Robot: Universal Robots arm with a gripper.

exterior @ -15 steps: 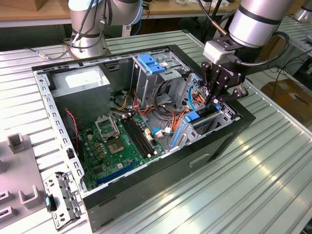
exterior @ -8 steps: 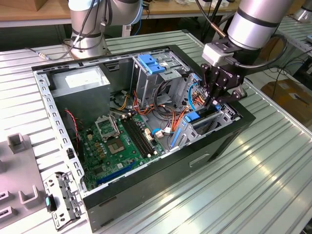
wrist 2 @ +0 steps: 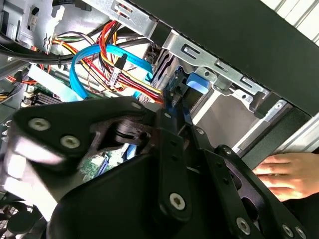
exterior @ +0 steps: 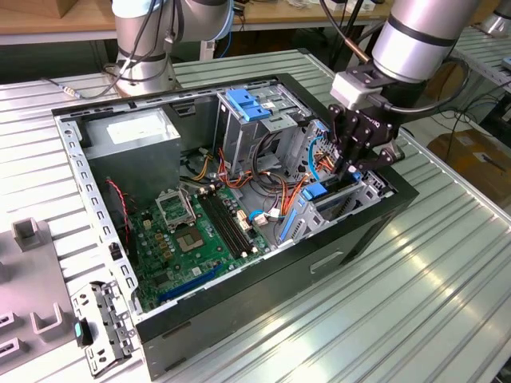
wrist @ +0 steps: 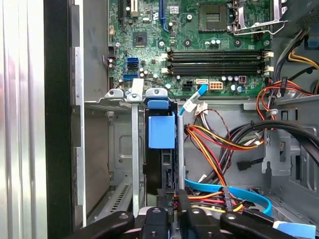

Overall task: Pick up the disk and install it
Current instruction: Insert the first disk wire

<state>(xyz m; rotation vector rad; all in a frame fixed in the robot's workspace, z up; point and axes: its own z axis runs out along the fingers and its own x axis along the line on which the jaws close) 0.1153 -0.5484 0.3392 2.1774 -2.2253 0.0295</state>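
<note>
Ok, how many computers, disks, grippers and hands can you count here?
computer: 1
disk: 1
gripper: 1
hand: 1
total: 4

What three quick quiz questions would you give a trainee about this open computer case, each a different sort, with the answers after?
1. True or false: the disk lies flat on the motherboard.
2. The gripper is nearest to: A the power supply; B the drive bay at the exterior view's right end of the case; C the loose bracket on the table.
3. Fill in: in the second wrist view, a person's ____ shows just outside the case's black wall.

Key
1. False: it stands on edge in the drive bay.
2. B.
3. hand.
</note>
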